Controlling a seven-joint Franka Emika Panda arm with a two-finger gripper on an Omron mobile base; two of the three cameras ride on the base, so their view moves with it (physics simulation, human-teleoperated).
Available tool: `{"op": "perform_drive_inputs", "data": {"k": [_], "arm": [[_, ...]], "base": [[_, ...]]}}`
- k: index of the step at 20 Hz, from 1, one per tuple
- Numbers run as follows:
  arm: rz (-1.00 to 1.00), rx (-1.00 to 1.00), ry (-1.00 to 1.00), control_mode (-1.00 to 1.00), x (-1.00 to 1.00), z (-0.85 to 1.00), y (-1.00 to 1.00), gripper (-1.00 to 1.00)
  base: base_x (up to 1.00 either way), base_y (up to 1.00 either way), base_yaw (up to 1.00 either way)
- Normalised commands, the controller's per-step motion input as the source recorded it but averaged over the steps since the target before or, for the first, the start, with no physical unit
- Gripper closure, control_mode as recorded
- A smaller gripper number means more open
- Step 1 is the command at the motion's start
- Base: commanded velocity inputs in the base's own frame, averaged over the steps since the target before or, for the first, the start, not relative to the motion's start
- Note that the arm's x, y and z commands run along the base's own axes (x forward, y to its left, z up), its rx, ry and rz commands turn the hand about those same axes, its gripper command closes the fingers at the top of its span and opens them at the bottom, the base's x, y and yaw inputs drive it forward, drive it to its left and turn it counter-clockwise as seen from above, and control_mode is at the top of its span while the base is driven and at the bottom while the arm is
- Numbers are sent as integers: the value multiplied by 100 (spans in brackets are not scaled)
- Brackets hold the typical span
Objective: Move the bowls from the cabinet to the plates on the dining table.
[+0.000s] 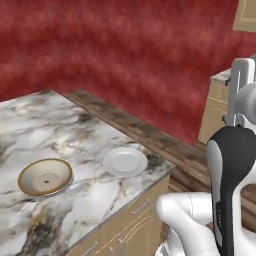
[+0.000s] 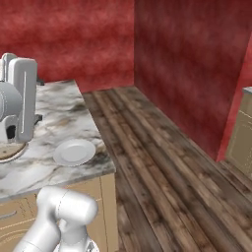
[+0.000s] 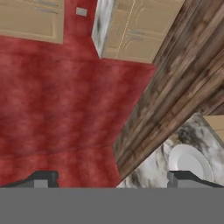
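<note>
bowl (image 1: 45, 176): 1 | bare plate (image 1: 125, 161): 1 | dining table (image 1: 45, 125): 1

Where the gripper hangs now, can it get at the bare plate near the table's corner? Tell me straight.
Probably yes. The plate lies bare by the corner of the dining table, with nothing on it and the tan bowl apart to its side. The open gripper carries nothing, with the plate near one fingertip in the hand view.

Tan bowl (image 1: 45, 176) w/ speckled cream inside; pale grey-white plate (image 1: 125, 161); white marble tabletop (image 1: 60, 130), grey/black/gold veins; red wall (image 1: 125, 55).
</note>
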Motion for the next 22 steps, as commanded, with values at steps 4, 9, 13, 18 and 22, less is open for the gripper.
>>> {"op": "perform_drive_inputs", "data": {"k": [4,9,13,18,22], "arm": [[0,0,0,100,0,0,0,-100],[0,0,0,100,0,0,0,-100],[0,0,0,100,0,0,0,-100],[0,0,0,100,0,0,0,-100],[0,0,0,100,0,0,0,-100]], "base": [[0,0,-25],[0,0,-25],[0,0,-25],[-1,0,-25],[-1,0,-24]]}}
